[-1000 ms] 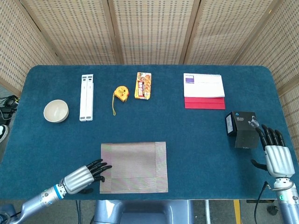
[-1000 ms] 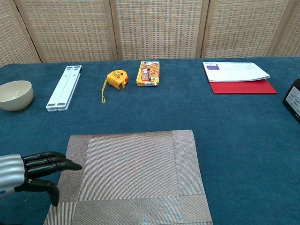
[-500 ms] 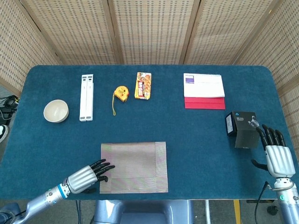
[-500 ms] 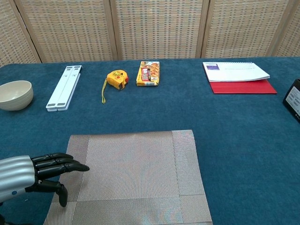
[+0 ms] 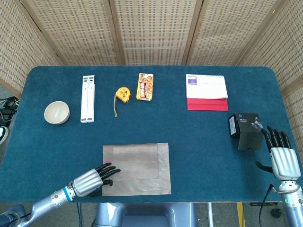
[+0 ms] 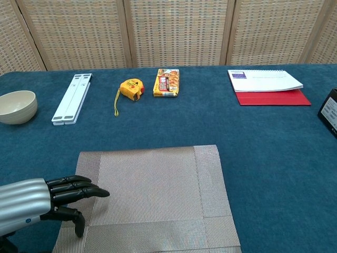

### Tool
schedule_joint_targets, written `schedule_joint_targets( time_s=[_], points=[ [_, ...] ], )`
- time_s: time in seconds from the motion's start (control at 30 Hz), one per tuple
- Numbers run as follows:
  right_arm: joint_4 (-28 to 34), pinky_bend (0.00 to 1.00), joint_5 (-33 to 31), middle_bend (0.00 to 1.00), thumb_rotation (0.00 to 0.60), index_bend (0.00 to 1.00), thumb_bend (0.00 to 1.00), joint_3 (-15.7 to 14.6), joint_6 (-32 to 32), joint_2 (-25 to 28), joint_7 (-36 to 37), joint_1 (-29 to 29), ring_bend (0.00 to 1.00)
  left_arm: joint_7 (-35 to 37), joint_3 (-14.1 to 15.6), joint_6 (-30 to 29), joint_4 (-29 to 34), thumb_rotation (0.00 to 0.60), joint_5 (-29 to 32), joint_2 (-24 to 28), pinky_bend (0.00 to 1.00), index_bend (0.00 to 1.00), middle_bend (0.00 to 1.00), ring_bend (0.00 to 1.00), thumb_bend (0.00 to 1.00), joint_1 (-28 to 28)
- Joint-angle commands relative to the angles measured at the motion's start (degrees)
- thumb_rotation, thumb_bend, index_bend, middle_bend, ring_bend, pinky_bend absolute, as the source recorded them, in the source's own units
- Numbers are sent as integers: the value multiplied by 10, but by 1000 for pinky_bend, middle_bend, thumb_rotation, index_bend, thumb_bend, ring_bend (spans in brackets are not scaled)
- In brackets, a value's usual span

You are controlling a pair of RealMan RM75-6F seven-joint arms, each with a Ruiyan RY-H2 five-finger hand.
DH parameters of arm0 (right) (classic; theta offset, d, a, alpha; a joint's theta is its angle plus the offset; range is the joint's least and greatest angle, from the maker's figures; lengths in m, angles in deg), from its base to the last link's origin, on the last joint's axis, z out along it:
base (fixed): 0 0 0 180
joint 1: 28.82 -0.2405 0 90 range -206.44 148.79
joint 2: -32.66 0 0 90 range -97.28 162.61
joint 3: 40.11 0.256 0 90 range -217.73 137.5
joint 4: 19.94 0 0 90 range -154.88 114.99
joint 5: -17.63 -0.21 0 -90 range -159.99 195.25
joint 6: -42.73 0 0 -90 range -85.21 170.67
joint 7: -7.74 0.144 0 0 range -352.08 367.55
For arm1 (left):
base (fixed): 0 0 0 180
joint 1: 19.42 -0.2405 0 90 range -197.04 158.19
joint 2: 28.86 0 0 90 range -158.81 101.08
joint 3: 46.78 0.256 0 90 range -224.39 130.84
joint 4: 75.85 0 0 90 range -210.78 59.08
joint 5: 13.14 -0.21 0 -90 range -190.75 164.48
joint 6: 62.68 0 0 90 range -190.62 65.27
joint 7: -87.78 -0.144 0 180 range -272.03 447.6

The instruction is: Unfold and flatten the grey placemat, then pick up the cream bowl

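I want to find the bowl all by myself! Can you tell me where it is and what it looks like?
Look at the blue table and go to its far left side. Beside the long white folded stand sits the cream bowl, alone on the cloth. It is the only round thing there, pale and empty.

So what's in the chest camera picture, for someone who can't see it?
A silver robot left hand with black fingers reaches over the near-left corner of a flat grey woven placemat on a blue table. Far left sits a cream bowl.
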State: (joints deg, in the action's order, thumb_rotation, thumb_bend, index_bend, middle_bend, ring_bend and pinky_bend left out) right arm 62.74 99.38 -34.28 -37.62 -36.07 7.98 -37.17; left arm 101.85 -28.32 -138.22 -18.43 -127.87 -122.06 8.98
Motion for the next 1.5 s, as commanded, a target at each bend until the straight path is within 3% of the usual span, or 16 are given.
schedule_joint_targets(
  time_s=[0.03, 0.33, 0.73, 1.17, 1.33, 1.5],
  points=[
    [0, 0, 0, 0, 600, 44, 0, 0, 0, 1, 1, 0, 0, -1, 1, -2, 3, 600, 0, 1, 0, 386, 0, 0, 392, 1],
    [2, 0, 3, 0, 600, 44, 0, -2, 0, 2, 3, 0, 0, -5, 1, -3, 8, 600, 6, 5, 0, 390, 0, 0, 433, 4],
    [5, 0, 6, 0, 600, 44, 0, -3, -1, 3, 5, 1, 0, -6, 6, 1, 9, 600, 7, 4, 0, 473, 0, 0, 520, 7],
    [6, 0, 9, 0, 600, 53, 0, -3, -3, 5, 10, 1, 0, -8, -8, -4, 16, 600, 23, -1, 0, 659, 0, 0, 547, 7],
    [6, 0, 10, 0, 600, 52, 0, -4, -3, 5, 12, 1, 0, 2, -30, -10, 30, 600, 39, -1, 0, 716, 0, 0, 549, 14],
    [6, 0, 11, 0, 600, 52, 0, -5, -3, 4, 10, 1, 0, 30, -78, 2, 84, 600, 80, 15, 0, 748, 0, 0, 549, 39]
  ],
)
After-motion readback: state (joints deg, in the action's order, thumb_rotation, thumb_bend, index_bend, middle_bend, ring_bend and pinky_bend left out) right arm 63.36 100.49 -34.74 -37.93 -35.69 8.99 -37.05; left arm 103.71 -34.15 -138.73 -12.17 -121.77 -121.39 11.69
